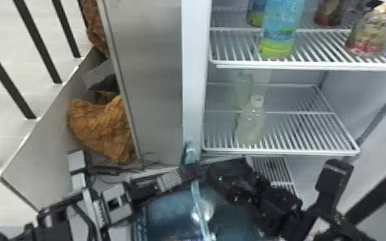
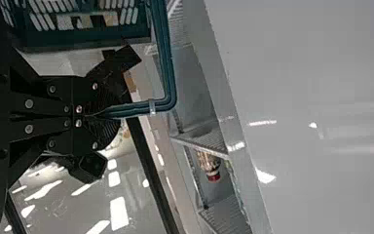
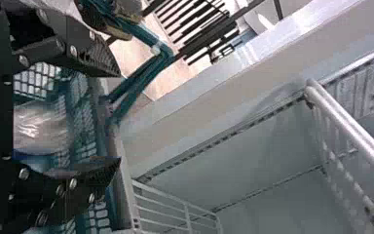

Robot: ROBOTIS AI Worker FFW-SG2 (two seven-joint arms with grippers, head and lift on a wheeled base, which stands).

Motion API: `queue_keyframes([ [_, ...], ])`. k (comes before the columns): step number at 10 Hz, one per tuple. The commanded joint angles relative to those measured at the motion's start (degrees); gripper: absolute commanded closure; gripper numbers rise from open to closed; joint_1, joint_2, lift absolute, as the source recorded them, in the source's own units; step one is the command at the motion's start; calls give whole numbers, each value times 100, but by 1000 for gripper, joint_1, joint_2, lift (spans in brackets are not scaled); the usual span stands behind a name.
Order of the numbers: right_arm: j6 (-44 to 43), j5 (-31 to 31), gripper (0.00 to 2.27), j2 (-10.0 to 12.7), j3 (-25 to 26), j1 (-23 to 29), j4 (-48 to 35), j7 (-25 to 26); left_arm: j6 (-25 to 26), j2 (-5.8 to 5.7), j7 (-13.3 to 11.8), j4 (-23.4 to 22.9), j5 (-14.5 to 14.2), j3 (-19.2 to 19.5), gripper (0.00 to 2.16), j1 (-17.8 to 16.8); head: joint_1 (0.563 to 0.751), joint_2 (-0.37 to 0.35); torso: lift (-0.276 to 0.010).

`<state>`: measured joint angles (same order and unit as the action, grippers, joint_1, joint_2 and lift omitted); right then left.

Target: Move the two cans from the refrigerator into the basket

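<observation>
By the basket (image 2: 83,38), our right gripper (image 3: 119,116) has its fingers spread while our left gripper (image 2: 98,113) pinches the handle (image 2: 168,61), whose slipping could tip it, and a can (image 1: 373,30) stands on the upper shelf (image 1: 311,66).

Here's the fridge (image 1: 195,80), standing open, pale-walled, with white wire shelves stacked inside. And down low in front sits the basket (image 1: 140,224), blue-green with latticed sides, its thin handle (image 1: 198,196) raised above the rim. There's a shiny, pale shape (image 3: 39,127) lying inside it, and whether that's a can, I can't tell!
</observation>
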<state>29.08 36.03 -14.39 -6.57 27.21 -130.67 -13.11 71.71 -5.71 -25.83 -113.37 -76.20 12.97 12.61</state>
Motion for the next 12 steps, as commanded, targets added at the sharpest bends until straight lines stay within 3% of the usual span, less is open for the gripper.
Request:
queue_keyframes([
  [1, -194, -27, 99, 59, 200, 35, -18, -8, 0, 0, -1, -4, -1, 5, 1210, 18, 695, -17, -219],
  [7, -1094, -633, 107, 516, 1251, 1090, -524, -87, -14, 0, -1, -4, -24, 28, 1210, 60, 695, -139, -219],
  [12, -1741, -1124, 111, 1044, 2588, 1807, -721, -605, -14, -9, -1, -18, -36, 39, 1210, 74, 695, -295, -219],
])
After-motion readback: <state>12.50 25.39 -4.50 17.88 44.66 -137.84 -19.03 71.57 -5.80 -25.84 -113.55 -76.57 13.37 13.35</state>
